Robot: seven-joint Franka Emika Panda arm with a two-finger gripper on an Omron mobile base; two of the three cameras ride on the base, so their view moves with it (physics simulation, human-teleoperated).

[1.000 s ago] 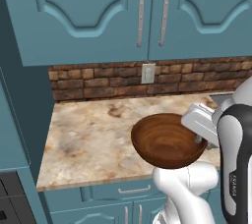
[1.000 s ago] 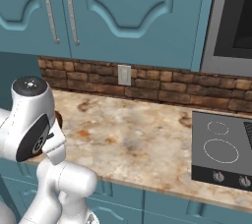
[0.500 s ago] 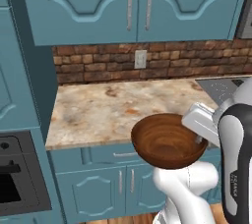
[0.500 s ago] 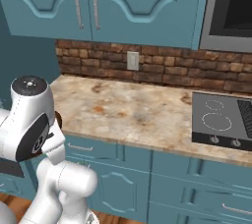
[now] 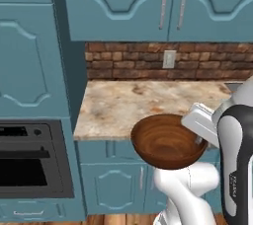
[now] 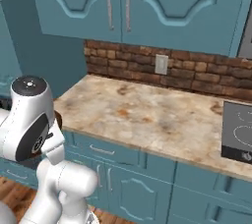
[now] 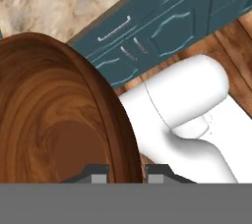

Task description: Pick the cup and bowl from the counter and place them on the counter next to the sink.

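While held off the tabletop [image 5: 123, 105], the bowl [image 5: 168, 140] hangs in the air in front of the cabinets, jaws clamped on its rim.

Hand view: the gripper [image 7: 127, 171] has one dark tip inside the bowl [image 7: 54, 120] wall and one outside, rim pinched betw. them; drawer fronts [image 7: 162, 26] and wood floor [image 7: 236, 66] lie below. Left base view: the bowl sits upright, opening up, just near of the tabletop's front edge and over the teal cabinet doors [image 5: 111, 184], touching nothing but the hand at its right side. Black oven [image 5: 29, 162] at far left, brick wall [image 5: 148, 61] w/ an outlet [image 5: 169, 59] behind the tabletop. Right base view: marbled tabletop [image 6: 147, 115] w/ black stovetop [image 6: 238, 137] at its right end; the bowl is mostly hidden behind the arm's white wrist.
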